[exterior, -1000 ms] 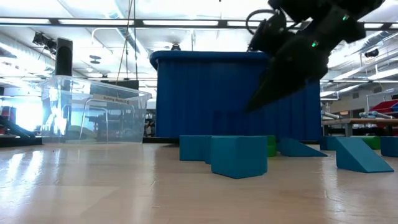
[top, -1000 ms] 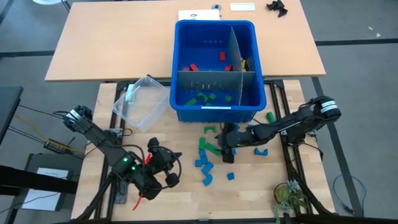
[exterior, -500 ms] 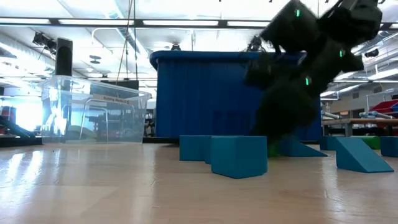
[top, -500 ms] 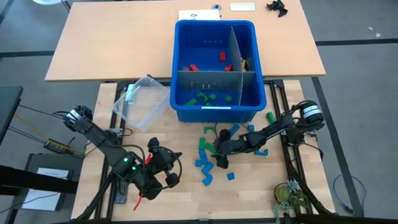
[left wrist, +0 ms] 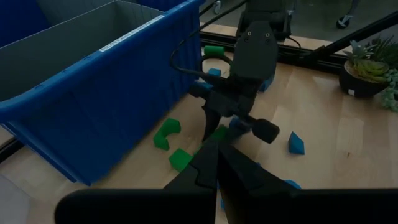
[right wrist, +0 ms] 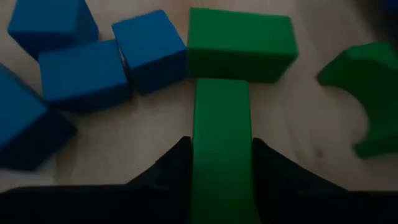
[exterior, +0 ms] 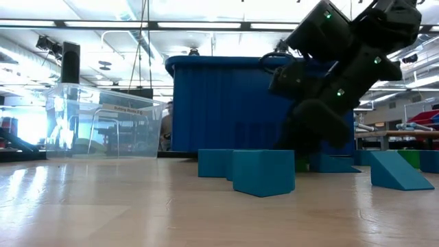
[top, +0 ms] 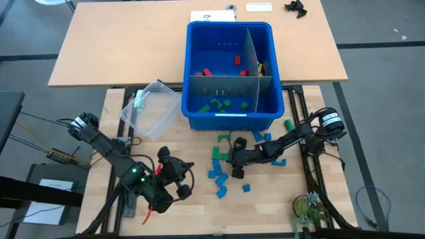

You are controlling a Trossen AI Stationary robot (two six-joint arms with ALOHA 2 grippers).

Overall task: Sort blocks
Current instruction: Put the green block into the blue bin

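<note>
Although little weight can be expected of such small, rigid plastic pieces, their smooth faces are judged slippery, so a hold across two flat parallel sides is called for rather than on a curve or slope. At the left of the table, the left gripper (top: 174, 179) is parked above bare wood with its fingers pressed together on nothing. Beyond it a clear plastic tub (top: 150, 109) lies tilted, thin-walled and glossy. Next comes the blue bin (top: 230, 114), a stiff moulded box split by a grey divider, where red blocks (top: 207, 72) lie in a far compartment and green ones in a near one. Loose blocks (top: 217, 174) are scattered on the wooden table (top: 192, 206) just in front of the bin: blue cubes and wedges, green bars and arches. Among them the right gripper (top: 234, 159) is lowered, and a long green block (right wrist: 222, 143) is flanked on its two long flat sides by the fingers (right wrist: 163, 168); whether the jaws have fully clamped cannot be told.
</note>
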